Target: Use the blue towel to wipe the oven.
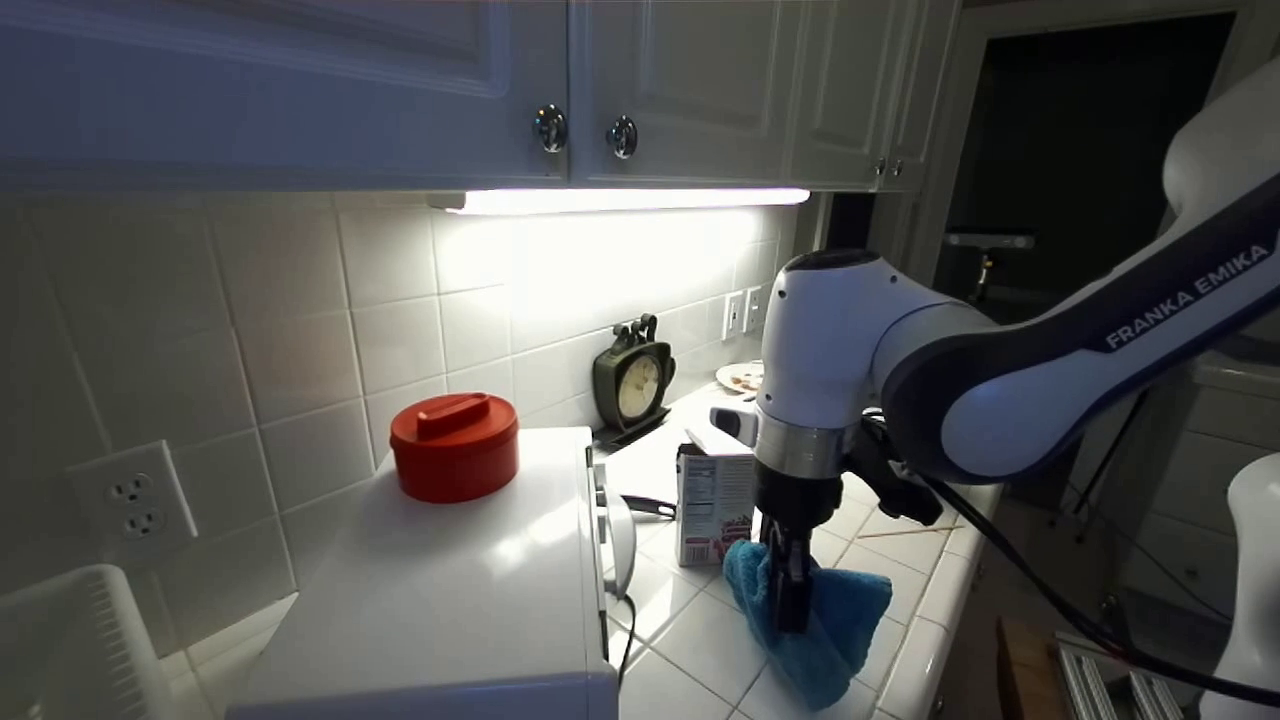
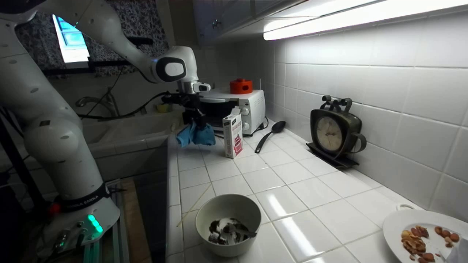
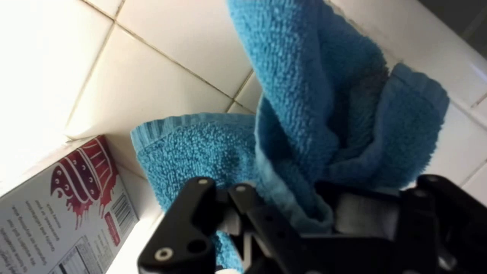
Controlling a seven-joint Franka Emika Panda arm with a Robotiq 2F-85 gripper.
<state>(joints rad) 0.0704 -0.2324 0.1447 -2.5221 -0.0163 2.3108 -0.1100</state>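
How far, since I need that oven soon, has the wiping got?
Done: the gripper is closed on the blue towel. In hand: the towel, with tiled counter between it and the oven. Left: likely the wiping, as the two stand apart; whether any is done can't be seen.

Tube light (image 1: 630, 201) glares white — wall tiles (image 1: 610, 250) washed out; sink (image 2: 126, 128) dim.

The carton (image 2: 233, 138) stands on the counter (image 2: 310, 223) before me, the oven (image 2: 253, 106) just behind it, the container (image 2: 241, 87) on top. Left of the carton is the towel (image 2: 204, 137), in the pincer (image 2: 197, 123); right of it, the spoon (image 2: 278, 127), then the clock (image 2: 329, 134). Nearer me than the carton sit the bowl (image 2: 236, 206) and, well right, the plate (image 2: 393, 226).
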